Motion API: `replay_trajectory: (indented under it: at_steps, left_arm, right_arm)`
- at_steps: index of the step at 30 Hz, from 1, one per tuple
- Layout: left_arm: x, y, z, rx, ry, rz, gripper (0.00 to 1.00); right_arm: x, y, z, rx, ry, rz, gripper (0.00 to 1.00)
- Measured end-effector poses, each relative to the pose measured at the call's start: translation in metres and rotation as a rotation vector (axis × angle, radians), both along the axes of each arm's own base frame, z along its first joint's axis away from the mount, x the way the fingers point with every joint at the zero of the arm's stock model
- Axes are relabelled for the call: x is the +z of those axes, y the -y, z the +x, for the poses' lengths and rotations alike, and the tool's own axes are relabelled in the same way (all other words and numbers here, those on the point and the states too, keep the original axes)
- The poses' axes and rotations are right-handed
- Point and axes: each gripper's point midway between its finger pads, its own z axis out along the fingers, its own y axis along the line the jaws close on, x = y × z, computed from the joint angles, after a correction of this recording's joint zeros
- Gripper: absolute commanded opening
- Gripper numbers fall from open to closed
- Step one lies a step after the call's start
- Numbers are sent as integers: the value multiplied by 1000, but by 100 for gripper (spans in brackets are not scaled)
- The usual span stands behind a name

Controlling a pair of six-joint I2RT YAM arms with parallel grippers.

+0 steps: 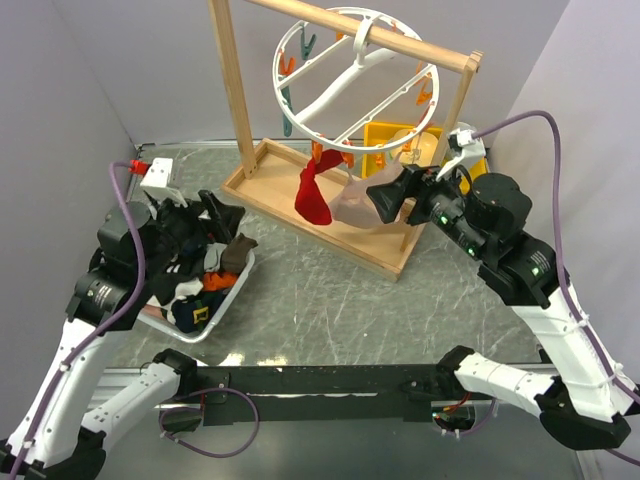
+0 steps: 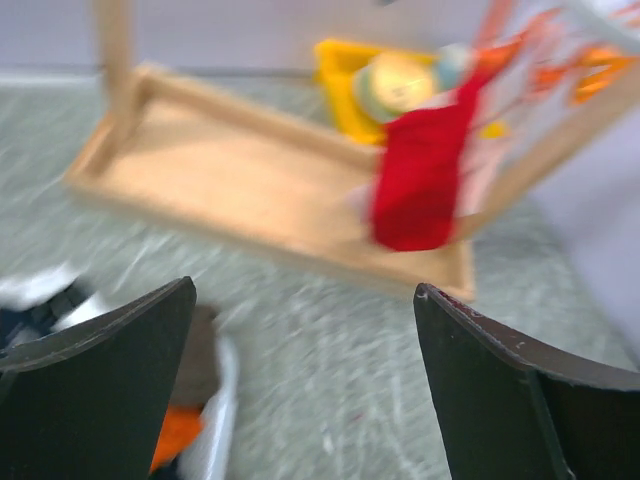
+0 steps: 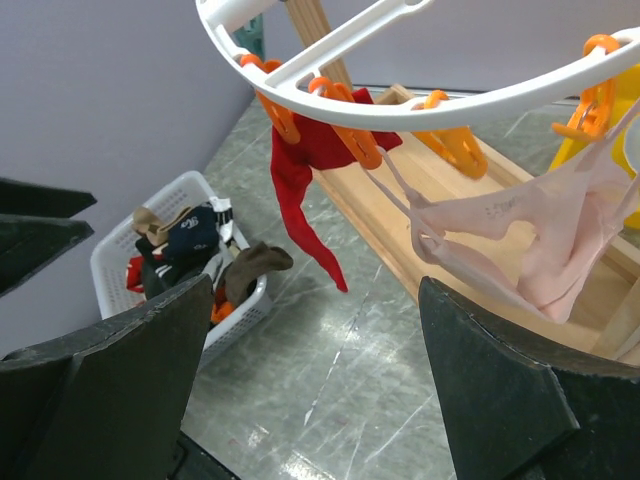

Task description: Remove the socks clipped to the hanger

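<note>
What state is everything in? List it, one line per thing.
White round plastic hanger: hung on wooden rack.
Red fabric sock: clipped to hanger, dangling.
Pale pink fabric sock: clipped, dangling.
White plastic basket: holds loose socks.
Left claw: open, empty.
Right claw: open, empty.

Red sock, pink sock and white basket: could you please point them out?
red sock (image 3: 292,185), right wrist view, upper leg
pink sock (image 3: 560,240), right wrist view, middle fabric
white basket (image 3: 112,243), right wrist view, left rim
</note>
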Motion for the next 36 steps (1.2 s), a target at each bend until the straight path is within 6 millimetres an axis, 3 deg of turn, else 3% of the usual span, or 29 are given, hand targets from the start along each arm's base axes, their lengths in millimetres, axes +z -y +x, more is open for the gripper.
replay_trajectory:
  at_steps: [4,7,12,14,22,25,31,34,35,36]
  left_arm:
    - [26,34,1,-172,90,-77,84]
    - [28,60,10,-270,112,-111,81]
    - [13,93,31,-355,85,-123,88]
    - [8,103,38,-378,79,-123,98]
    - [-13,154,52,-450,60,-98,99]
    - [-15,166,60,-442,70,-76,99]
    - [-14,171,81,-398,120,-64,88]
    - [-23,175,92,-379,114,-50,57]
    - [-27,176,95,-372,107,-44,30]
    - [-32,177,98,-365,103,-29,15]
  right_arm:
    - [4,4,-10,13,19,25,91]
    - [8,6,-14,15,31,46,91]
    - [9,6,-15,19,28,58,91]
    - [9,5,-16,24,25,63,91]
    - [10,3,-19,36,17,78,91]
    - [11,3,-20,38,18,83,91]
    - [16,7,-25,39,31,97,91]
    - [18,8,-27,39,35,106,91]
    - [19,8,-28,39,36,108,91]
    - [19,9,-29,39,37,110,91]
